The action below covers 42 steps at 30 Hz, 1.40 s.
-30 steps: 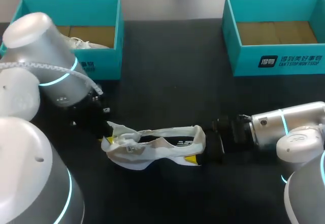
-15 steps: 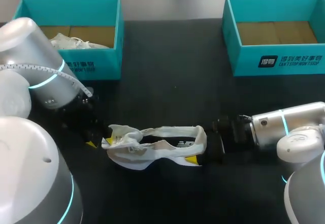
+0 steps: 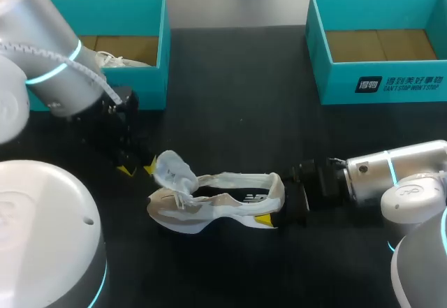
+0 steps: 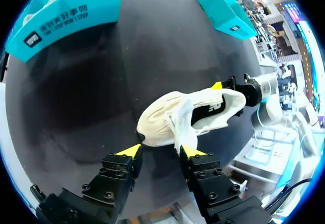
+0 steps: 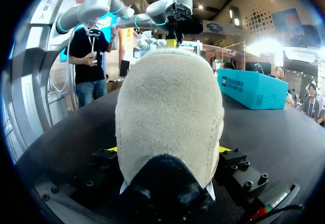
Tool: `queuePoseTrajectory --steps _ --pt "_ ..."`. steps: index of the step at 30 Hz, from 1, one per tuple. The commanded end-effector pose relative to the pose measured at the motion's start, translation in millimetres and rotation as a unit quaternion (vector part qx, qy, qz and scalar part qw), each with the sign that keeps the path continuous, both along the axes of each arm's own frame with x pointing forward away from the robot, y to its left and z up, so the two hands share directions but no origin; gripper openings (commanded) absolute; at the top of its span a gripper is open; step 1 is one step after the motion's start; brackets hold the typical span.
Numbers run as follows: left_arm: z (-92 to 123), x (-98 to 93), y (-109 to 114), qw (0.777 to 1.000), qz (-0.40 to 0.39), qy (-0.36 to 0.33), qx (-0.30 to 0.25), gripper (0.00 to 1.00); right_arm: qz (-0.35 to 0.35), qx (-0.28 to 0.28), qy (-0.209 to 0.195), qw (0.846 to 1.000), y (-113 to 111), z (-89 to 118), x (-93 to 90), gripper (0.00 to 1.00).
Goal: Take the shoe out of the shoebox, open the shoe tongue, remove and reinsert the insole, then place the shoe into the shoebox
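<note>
A white shoe (image 3: 209, 203) stands upright on the black table, toe toward my left arm. Its tongue (image 3: 174, 170) is folded out over the toe. My right gripper (image 3: 276, 202) is shut on the heel; in the right wrist view the heel (image 5: 170, 112) fills the space between the fingers (image 5: 231, 158). My left gripper (image 3: 137, 167) stands open just off the toe, holding nothing. In the left wrist view the shoe (image 4: 203, 107) lies ahead of the open left gripper (image 4: 160, 152), with the loose tongue (image 4: 181, 125) hanging close to one fingertip.
A teal shoebox (image 3: 150, 49) at the back left holds another white shoe (image 3: 115, 60). A second teal shoebox (image 3: 377, 84) stands at the back right with only its brown floor showing. Bare black table lies between the boxes and the shoe.
My left gripper has opened, let go of the tongue and drawn back from the toe. The tongue now stands folded out. The right arm and the heel have not moved.
</note>
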<state>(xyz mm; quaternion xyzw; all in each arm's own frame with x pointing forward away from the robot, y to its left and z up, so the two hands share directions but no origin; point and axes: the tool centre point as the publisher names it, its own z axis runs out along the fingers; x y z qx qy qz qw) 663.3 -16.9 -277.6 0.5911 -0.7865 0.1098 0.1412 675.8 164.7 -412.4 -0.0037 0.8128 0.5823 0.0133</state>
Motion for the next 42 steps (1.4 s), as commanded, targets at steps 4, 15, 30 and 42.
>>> queuePoseTrajectory --steps 4,15,30,42 --pt "47.2 4.9 -5.3 0.998 -0.057 -0.005 0.018 0.45 0.000 -0.002 0.000 1.000 0.8 0.4 -0.2 0.00" --pt "82.5 17.9 -37.3 0.973 -0.229 -0.038 0.018 0.46 0.000 -0.002 0.000 1.000 0.8 0.4 -0.2 0.00" --pt "115.0 23.3 -87.1 0.882 -0.463 -0.087 0.015 0.72 0.000 -0.002 0.000 1.000 0.8 0.4 -0.2 0.00" --pt "101.2 25.9 -131.9 0.777 -0.619 -0.113 0.008 0.00 0.000 -0.002 0.000 1.000 0.8 0.4 -0.2 0.00"
